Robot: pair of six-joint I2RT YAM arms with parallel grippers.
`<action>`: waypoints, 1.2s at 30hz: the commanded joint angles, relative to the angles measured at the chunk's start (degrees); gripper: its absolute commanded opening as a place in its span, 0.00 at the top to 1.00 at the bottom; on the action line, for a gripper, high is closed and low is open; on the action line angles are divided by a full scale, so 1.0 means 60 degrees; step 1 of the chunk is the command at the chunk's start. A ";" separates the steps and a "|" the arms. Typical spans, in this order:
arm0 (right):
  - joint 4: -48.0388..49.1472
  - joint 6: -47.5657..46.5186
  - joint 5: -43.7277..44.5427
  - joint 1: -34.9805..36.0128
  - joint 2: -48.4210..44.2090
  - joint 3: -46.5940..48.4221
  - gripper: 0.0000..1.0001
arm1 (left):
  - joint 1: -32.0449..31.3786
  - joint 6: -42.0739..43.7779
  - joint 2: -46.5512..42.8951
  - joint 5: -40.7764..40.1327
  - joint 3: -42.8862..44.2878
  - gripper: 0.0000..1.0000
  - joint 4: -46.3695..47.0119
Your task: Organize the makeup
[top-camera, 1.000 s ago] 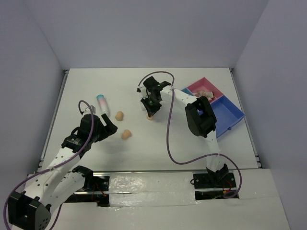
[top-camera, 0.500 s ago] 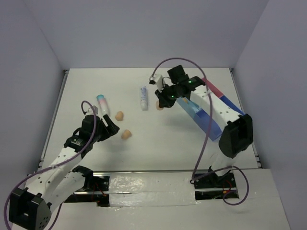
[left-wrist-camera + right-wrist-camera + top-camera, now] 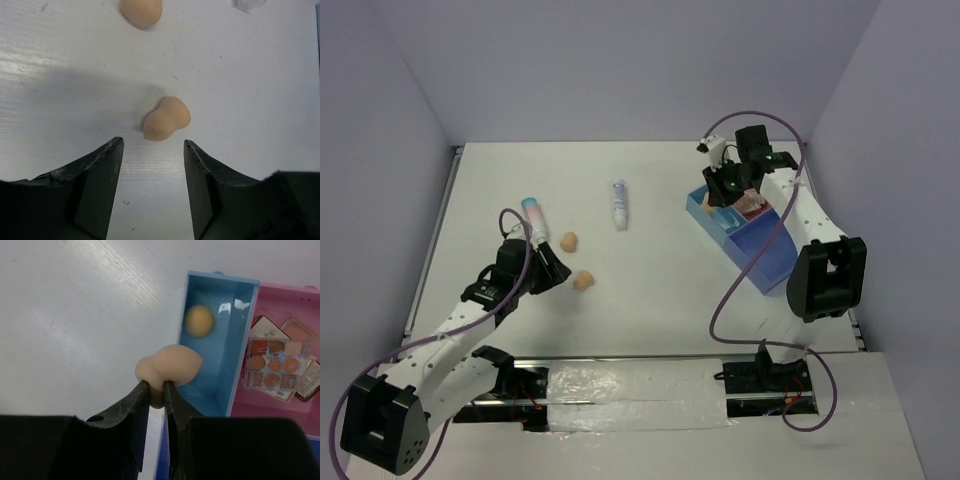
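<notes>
My right gripper (image 3: 156, 386) is shut on a peach sponge (image 3: 172, 366) and holds it over the near edge of the tray's light-blue compartment (image 3: 222, 278). Another sponge (image 3: 198, 321) lies inside that compartment. Eyeshadow palettes (image 3: 276, 364) lie in the pink compartment (image 3: 280, 305). My left gripper (image 3: 152, 143) is open, low over the table. A third sponge (image 3: 166, 118) lies just past its fingertips, outside the jaws. A further sponge (image 3: 569, 241) rests behind that one. The pink-white tube (image 3: 533, 217) and the white tube (image 3: 619, 205) lie on the table.
The blue and pink divided tray (image 3: 767, 257) sits at the right, partly under the right arm (image 3: 790, 205). Grey walls close the table at the back and both sides. Both arm bases and taped mounts line the near edge.
The right arm swung right, carrying a sponge from the table's middle to above the tray. The left gripper crept toward the nearer sponge and its jaws narrowed.
</notes>
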 commanded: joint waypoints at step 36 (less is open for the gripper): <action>-0.0416 -0.0210 -0.3250 -0.0943 -0.0179 0.0222 0.31 | -0.0808 0.2106 0.2870 0.0370 0.2211 0.40 -0.0448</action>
